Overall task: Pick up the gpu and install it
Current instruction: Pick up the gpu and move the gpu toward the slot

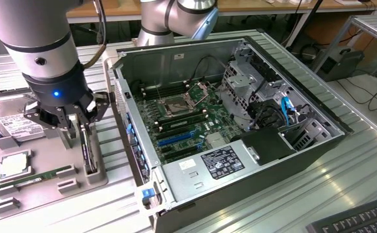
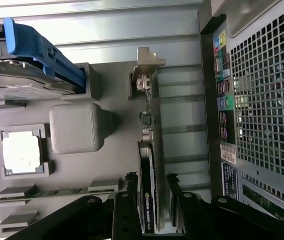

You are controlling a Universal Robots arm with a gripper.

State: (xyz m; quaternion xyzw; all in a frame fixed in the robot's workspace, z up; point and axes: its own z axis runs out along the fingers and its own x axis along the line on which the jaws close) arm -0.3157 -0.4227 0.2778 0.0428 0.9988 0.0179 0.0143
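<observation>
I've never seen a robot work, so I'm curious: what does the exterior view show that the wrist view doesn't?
Exterior view's own: the arm and the open computer's motherboard. Wrist view's own: the case's rear grille and port strip. Shared: the gpu standing on edge in the gray tray, the open tool straddling it, and the hard drive.

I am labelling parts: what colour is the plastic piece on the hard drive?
Blue; the plastic piece shows best in the wrist view.
</observation>
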